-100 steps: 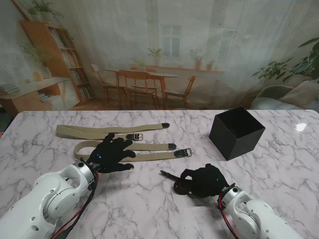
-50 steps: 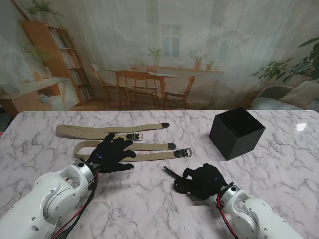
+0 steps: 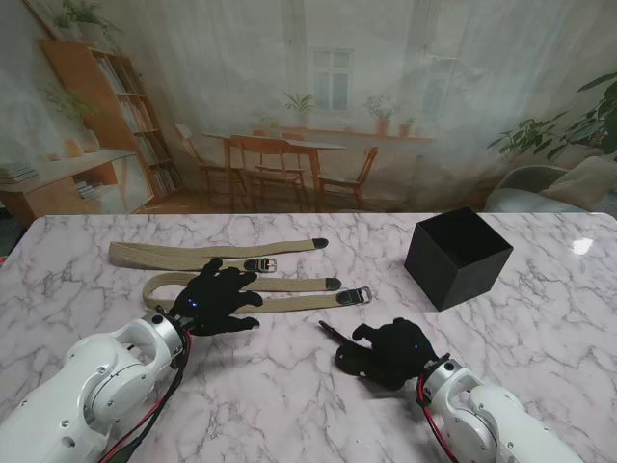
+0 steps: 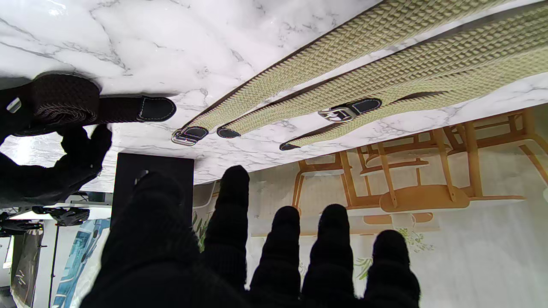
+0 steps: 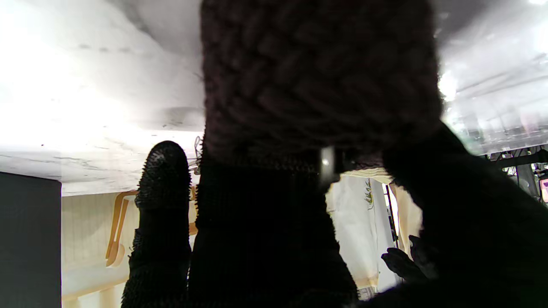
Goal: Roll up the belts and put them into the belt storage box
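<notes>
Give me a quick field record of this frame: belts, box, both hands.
dark belt: mostly rolled, held in right hand, tail tip sticking out on the table
tan belts: two, flat and unrolled, on the robot's left half of the table
left hand: fingers spread, over the nearer tan belt; contact unclear
belt storage box: black, open top, right of the belts, farther from me than the right hand; inside not visible
table: white marble
</notes>
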You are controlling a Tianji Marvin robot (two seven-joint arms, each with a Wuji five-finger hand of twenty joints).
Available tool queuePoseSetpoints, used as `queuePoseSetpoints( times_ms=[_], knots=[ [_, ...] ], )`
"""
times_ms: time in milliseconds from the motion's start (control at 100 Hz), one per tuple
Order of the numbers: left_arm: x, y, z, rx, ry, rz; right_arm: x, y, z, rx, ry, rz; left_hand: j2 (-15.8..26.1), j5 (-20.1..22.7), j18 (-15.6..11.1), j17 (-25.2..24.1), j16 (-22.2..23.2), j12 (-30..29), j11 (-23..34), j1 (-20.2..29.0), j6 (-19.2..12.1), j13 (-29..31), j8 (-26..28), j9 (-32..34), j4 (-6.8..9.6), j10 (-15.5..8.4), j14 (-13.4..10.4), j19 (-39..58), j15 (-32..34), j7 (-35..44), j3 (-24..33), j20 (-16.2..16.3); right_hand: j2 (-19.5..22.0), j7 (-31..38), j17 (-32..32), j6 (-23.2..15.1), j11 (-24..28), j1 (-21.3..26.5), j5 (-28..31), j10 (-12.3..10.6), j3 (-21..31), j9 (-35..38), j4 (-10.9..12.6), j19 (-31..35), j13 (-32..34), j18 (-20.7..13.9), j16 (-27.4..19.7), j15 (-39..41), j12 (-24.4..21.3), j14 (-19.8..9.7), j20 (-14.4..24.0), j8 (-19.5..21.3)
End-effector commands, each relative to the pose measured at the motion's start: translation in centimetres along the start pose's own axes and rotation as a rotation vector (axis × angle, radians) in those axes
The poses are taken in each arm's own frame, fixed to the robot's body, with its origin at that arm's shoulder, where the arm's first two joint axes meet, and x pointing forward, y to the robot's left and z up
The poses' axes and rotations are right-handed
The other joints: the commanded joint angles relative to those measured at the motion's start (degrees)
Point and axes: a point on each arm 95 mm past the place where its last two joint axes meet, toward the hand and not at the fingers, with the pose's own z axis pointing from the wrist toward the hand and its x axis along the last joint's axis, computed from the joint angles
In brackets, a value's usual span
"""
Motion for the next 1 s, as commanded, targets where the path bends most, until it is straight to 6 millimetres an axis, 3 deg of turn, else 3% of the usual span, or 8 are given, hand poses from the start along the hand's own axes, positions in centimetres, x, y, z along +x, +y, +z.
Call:
queuePoseSetpoints(
  times_ms=[0, 80, 220, 330, 370, 450, 610, 990],
  knots=[
    [0.1, 0.1, 0.1, -0.016, 0.002, 0.0, 0.1, -1.1, -0.4, 0.032, -0.008, 0.002, 2.25, 1.2, 2.37, -0.8, 0.46, 0.51, -0.39, -0.75, 0.26, -1.1, 0.42, -0.03, -0.17, 0.12, -0.49, -2.48, -1.46, 0.4, -0.85, 0.5, -1.69, -2.47, -1.02, 3.95, 5.88, 1.14, -6.44, -6.08, -1.49, 2.42, 1.8, 0.88, 1.41, 0.7, 0.61, 2.15, 1.6, -1.92, -0.18, -1.61],
    [0.1, 0.1, 0.1, -0.016, 0.002, 0.0, 0.2, -1.1, -0.4, 0.038, -0.01, -0.007, 2.28, 1.2, 2.36, -0.81, 0.46, 0.51, -0.39, -0.78, 0.28, -1.13, 0.42, -0.04, -0.17, 0.16, -0.55, -2.49, -1.48, 0.4, -0.85, 0.49, -4.18, -1.98, -1.05, 4.8, 6.65, 1.08, -6.19, -6.12, -2.39, 2.97, 1.51, 0.98, 1.71, 0.67, 0.9, 2.73, 1.78, -1.97, -0.08, -1.66],
    [0.1, 0.1, 0.1, -0.016, 0.002, 0.0, 0.2, -1.3, -0.3, 0.044, -0.025, -0.022, 2.25, 1.21, 2.37, -0.81, 0.45, 0.51, -0.39, -0.77, 0.22, -1.14, 0.42, -0.04, -0.17, 0.17, -0.45, -2.49, -1.48, 0.41, -0.86, 0.49, -6.0, 2.09, 0.42, 2.68, 7.66, 3.33, 5.38, -6.39, 0.17, 5.77, 1.69, 1.65, 3.67, 0.84, 1.72, 4.81, 1.97, -2.0, 0.12, -0.58],
    [0.1, 0.1, 0.1, -0.016, 0.002, 0.0, 0.3, -1.3, -0.2, 0.045, -0.042, -0.035, 2.23, 1.21, 2.35, -0.79, 0.46, 0.51, -0.37, -0.8, 0.24, -1.11, 0.42, 0.01, -0.18, 0.23, -0.5, -2.48, -1.46, 0.41, -0.88, 0.49, -6.4, 5.78, 3.28, -0.48, 6.32, 8.21, 13.35, -6.95, 0.59, 9.16, -2.95, 2.13, 5.88, 2.47, 1.74, 5.86, 0.88, -2.13, -0.83, 1.5],
    [0.1, 0.1, 0.1, -0.016, 0.002, 0.0, 0.3, -1.4, -0.2, 0.044, -0.046, -0.037, 2.26, 1.14, 2.4, -0.86, 0.45, 0.51, -0.38, -0.76, 0.27, -1.18, 0.41, -0.03, -0.17, 0.1, -0.49, -2.51, -1.5, 0.38, -0.84, 0.48, -6.27, 6.7, 4.12, -2.31, 5.88, 9.55, 15.12, -7.41, 1.54, 10.06, -3.4, 2.19, 6.06, 2.88, 2.0, 6.34, 1.01, -2.35, -1.36, 2.34],
    [0.1, 0.1, 0.1, -0.016, 0.002, 0.0, 0.3, -1.4, -0.2, 0.035, -0.053, -0.043, 2.26, 1.19, 2.37, -0.83, 0.45, 0.51, -0.39, -0.77, 0.28, -1.15, 0.42, -0.04, -0.18, 0.14, -0.5, -2.5, -1.49, 0.4, -0.86, 0.48, -5.83, 20.54, 5.4, -9.29, 5.37, 12.21, 15.74, -8.04, 3.07, 11.98, -4.34, 3.27, 6.13, 2.84, 2.58, 8.83, 1.61, -2.64, -2.97, -5.36],
    [0.1, 0.2, 0.1, -0.018, 0.002, 0.001, 0.4, -1.2, -0.2, 0.019, -0.058, -0.032, 2.33, 1.18, 2.28, -0.83, 0.45, 0.5, -0.41, -0.77, 0.31, -1.16, 0.41, -0.07, -0.17, 0.14, -0.47, -2.5, -1.48, 0.39, -0.84, 0.48, -6.43, 25.37, 6.45, -21.3, 5.37, 12.42, 22.62, -7.18, 8.04, 13.22, -4.23, 4.09, 6.32, 2.99, 3.05, 11.46, 3.03, -2.43, -2.94, -1.68],
    [0.1, 0.2, 0.1, -0.02, 0.0, -0.003, 0.2, 1.1, -0.7, -0.054, -0.046, -0.038, 2.34, 1.08, 2.38, -0.8, 0.45, 0.5, -0.4, -0.82, 0.32, -1.15, 0.4, -0.01, -0.17, 0.14, -0.52, -2.48, -1.49, 0.34, -0.86, 0.48, -4.89, 25.19, 6.22, -22.0, 7.32, 13.23, 22.37, -6.26, 9.98, 11.63, -5.01, 4.58, 6.13, 2.46, 3.63, 13.63, 6.38, -2.65, -2.52, 2.94]
  ],
)
